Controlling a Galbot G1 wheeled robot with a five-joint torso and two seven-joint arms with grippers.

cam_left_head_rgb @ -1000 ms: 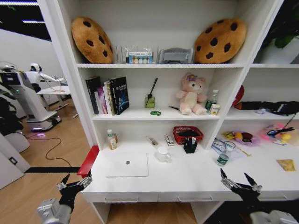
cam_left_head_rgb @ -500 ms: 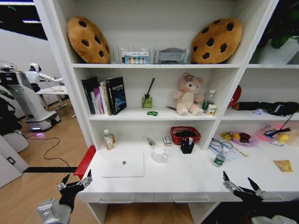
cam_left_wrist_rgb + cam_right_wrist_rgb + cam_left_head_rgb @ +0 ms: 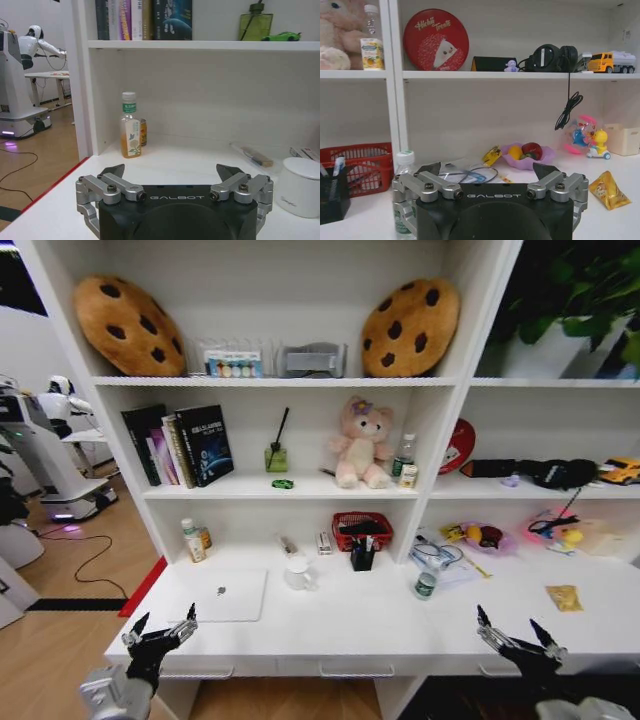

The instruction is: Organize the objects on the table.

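Grippers idle at the desk's front edge: my left gripper (image 3: 160,631) and right gripper (image 3: 518,637) both spread wide, holding nothing, hovering well above the tabletop — parked, I'd judge, nothing picked yet. On the table (image 3: 380,625): laptop (image 3: 223,595) flat near my left side, green-capped bottle (image 3: 426,585) mid-right, gold packet (image 3: 564,597) far right. Pens sit in a black holder (image 3: 362,555) by the red basket (image 3: 362,530). Further back, a tiny green item (image 3: 283,483) lies on the shelf. Readable: "GALBOT" on both grippers, "Hichli Treats" on the red tin (image 3: 436,39).
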